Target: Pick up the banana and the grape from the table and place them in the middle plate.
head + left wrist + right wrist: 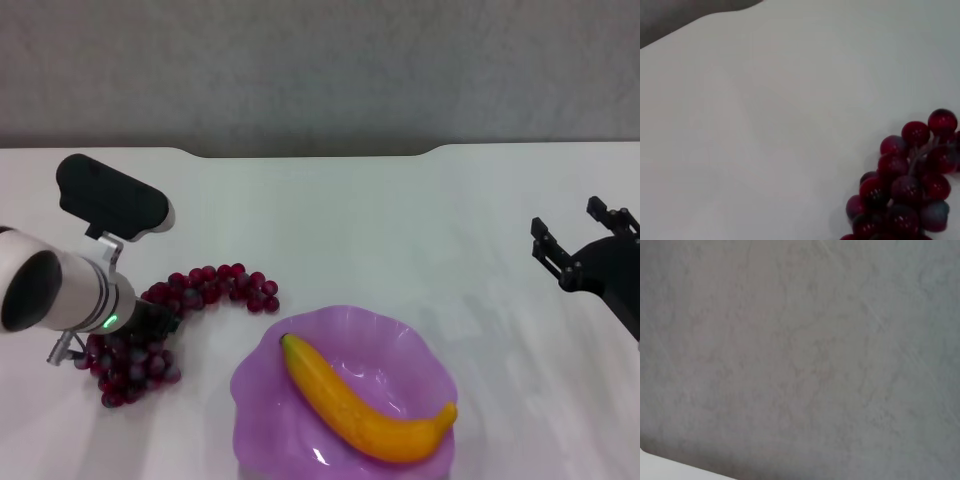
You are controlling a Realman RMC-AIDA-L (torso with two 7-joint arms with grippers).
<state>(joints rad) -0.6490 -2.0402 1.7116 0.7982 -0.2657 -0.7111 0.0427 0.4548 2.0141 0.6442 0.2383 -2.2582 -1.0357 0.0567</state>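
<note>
Nearest the robot in the head view, the middle plate [400, 335], a translucent purple dish with a wavy rim, sits on the white bench [380, 220] at the near edge of the scene. The banana [360, 405] lies inside it, slanting across the dish, with its dark tip toward the left rim and its thick end near the right rim. To the left of the plate and apart from it, the grape [210, 288] rests on the bench as a long curved bunch of dark red-purple fruit: one clump lies low at the left, and the string runs up and right to end near the plate's upper-left rim. The left gripper [150, 320] is down over the lower part of that bunch, its white wrist with a small green light and the black camera housing covering most of it; the fingers are hidden there, so whether they are apart or closed cannot be told, though they seem to sit among the grapes. The left wrist view shows frosted grapes [907, 185] on their stem against bare bench. Farther back at the right, the right gripper [585, 240] hangs above the bench well away from the plate, its black fingers apart and holding nothing. No writing or label is readable anywhere.
</note>
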